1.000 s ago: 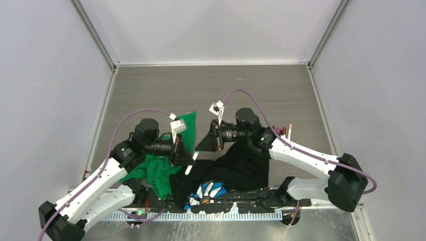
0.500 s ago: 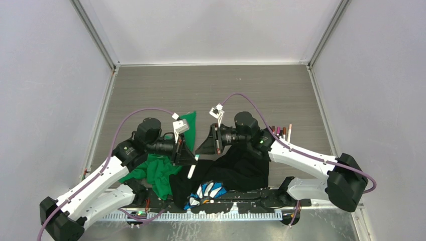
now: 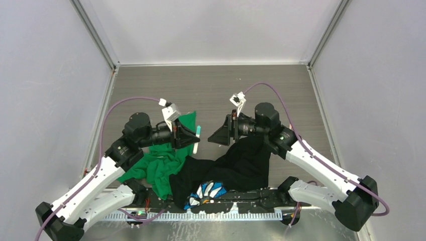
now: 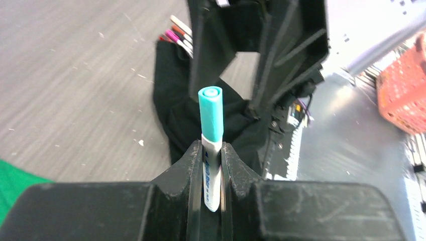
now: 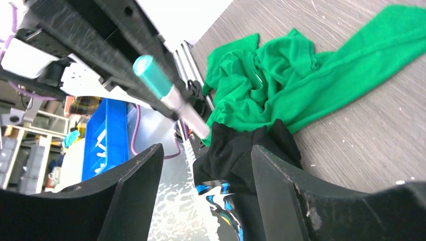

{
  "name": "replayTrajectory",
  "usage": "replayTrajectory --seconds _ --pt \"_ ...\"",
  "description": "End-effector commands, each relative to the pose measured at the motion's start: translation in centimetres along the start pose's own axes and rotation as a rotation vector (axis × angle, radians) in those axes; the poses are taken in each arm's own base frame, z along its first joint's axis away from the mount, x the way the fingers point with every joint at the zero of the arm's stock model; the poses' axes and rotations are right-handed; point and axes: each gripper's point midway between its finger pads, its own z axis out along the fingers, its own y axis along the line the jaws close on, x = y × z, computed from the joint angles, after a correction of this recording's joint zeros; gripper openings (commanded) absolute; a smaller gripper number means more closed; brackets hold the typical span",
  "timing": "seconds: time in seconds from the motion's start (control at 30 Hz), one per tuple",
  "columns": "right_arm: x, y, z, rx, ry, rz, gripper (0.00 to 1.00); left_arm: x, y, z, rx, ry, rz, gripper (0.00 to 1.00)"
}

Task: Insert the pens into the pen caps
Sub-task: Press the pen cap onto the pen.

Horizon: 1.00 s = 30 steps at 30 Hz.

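Note:
My left gripper is shut on the white barrel of a pen, which carries a teal pen cap on its free end. From above, this pen hangs over the green cloth's edge at the left gripper. My right gripper faces it from a short way to the right, open, with nothing between its fingers. The right wrist view shows the capped pen ahead of the right gripper, apart from it. Several more pens lie on the table beyond the black cloth.
A green cloth and a black cloth lie bunched on the table near the arm bases, with a blue-and-white patterned piece at the front edge. A blue bin and a red basket stand off the table.
The right gripper has opened and drawn back to the right and farther away. The left gripper has lifted the pen, now with the teal cap on it, up and away from the black cloth.

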Motion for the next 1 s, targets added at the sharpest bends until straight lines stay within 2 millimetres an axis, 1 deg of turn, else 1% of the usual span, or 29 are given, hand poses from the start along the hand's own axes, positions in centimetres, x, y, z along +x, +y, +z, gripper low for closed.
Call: replayTrajectory --seconds 0.0,0.07,0.1,0.13,0.2,0.3,0.43,0.57,0.67,0.8,0.83,0.9,0.97 --pt "-1.6 3.8 -0.6 -0.147 -0.095 -0.195 0.71 -5.9 0.9 -1.0 -0.115 -0.255 0.048 0.00" --pt "-1.7 5.4 -0.2 -0.193 -0.119 -0.260 0.71 -7.6 1.0 -1.3 -0.131 -0.354 0.010 0.00" --pt "-1.5 5.6 0.2 -0.197 -0.115 -0.281 0.70 -7.9 1.1 -1.5 -0.143 -0.386 -0.021 0.00" --pt "-1.4 5.7 0.6 -0.193 -0.114 -0.299 0.70 -8.7 0.9 -1.7 -0.138 -0.431 -0.034 0.00" --pt "-1.3 5.7 1.1 -0.185 -0.128 -0.328 0.70 -9.4 0.5 -2.1 -0.121 -0.486 -0.066 0.00" --pt "-1.7 6.0 1.9 -0.197 -0.154 -0.357 0.70 -9.4 0.1 -2.1 -0.095 -0.495 -0.103 0.00" --pt "-2.4 5.3 3.1 -0.161 -0.192 -0.385 0.68 -9.1 -0.7 -1.8 -0.047 -0.474 -0.123 0.00" --pt "-3.0 4.8 3.4 -0.132 -0.213 -0.406 0.67 -9.4 -1.4 -1.9 -0.011 -0.477 -0.136 0.00" --pt "-3.4 4.4 3.4 -0.099 -0.218 -0.420 0.66 -9.3 -1.4 -1.8 -0.007 -0.474 -0.145 0.00" --pt "-4.3 5.5 3.3 -0.139 -0.254 -0.441 0.66 -9.0 -1.4 -1.7 -0.004 -0.466 -0.150 0.00" --pt "-4.5 5.9 3.4 -0.159 -0.260 -0.442 0.65 -8.9 -1.4 -1.7 -0.002 -0.468 -0.155 0.00" --pt "-4.8 6.5 3.8 -0.193 -0.269 -0.441 0.55 -8.9 -1.5 -1.6 0.010 -0.472 -0.164 0.00" --pt "-5.0 6.9 3.9 -0.214 -0.281 -0.446 0.49 -9.0 -1.7 -1.6 0.025 -0.472 -0.168 0.00"
